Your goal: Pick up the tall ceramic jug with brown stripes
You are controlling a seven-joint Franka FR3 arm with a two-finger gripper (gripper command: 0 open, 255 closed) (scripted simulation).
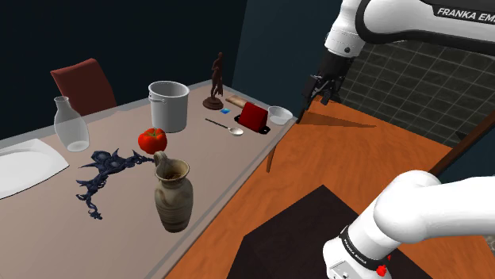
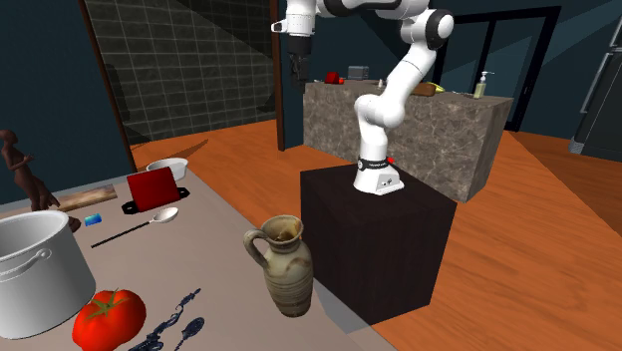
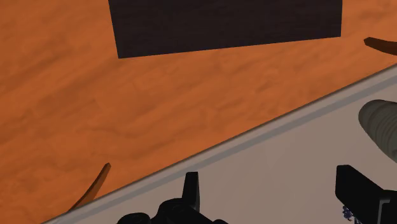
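The tall jug [image 1: 173,194] [image 2: 284,264], beige-grey with brown bands and one handle, stands upright near the table's edge on the stand's side. My gripper [image 1: 317,91] [image 2: 297,65] hangs high over the table's edge, short of the table's far end and well away from the jug. In the wrist view the gripper [image 3: 273,191] is open, with nothing between its black fingers [image 3: 191,186]. They point down at the table's edge. A ribbed brownish shape [image 3: 382,124], likely the jug, lies off to one side of them.
On the grey table [image 1: 214,170] stand a metal pot [image 1: 169,105], a tomato [image 1: 152,140], a glass carafe [image 1: 70,123], a dark blue figure [image 1: 107,178], a statuette [image 1: 216,82], a red holder [image 1: 254,117], a white bowl [image 1: 279,115] and a spoon [image 1: 226,127]. The dark stand [image 2: 369,239] sits close by.
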